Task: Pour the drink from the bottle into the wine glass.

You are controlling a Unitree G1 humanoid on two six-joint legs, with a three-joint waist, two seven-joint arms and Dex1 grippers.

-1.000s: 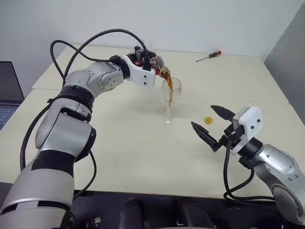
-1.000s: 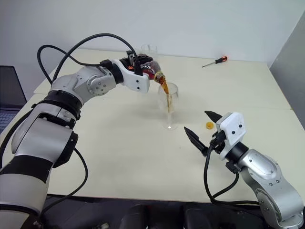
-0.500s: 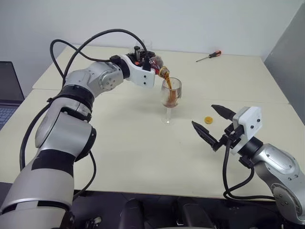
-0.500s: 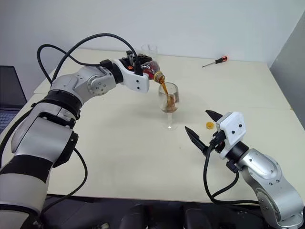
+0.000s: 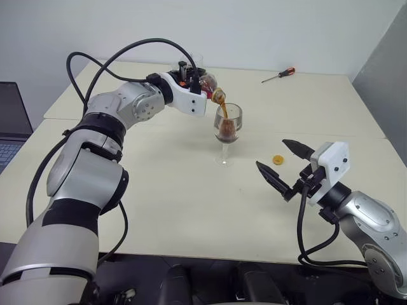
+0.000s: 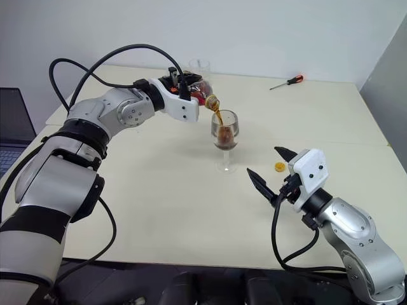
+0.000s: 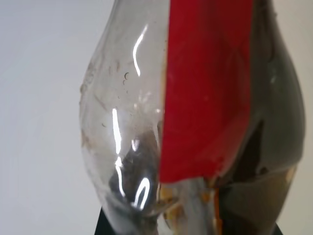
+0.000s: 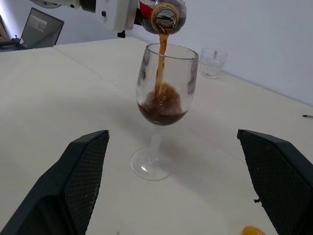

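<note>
Half-empty bottle (image 5: 205,83) feels light, slippery; my left gripper (image 5: 191,81) clamps its body above the glass (image 5: 227,130); right gripper (image 5: 284,166) gapes, empty.

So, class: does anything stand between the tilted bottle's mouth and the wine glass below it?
Nothing visible does. The bottle, gripped by the left gripper, tilts just above the wine glass, and the drink falls straight into its bowl.

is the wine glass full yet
No, partly filled: the drink sits low in the wine glass, with a stream running in from the tipped bottle.
</note>
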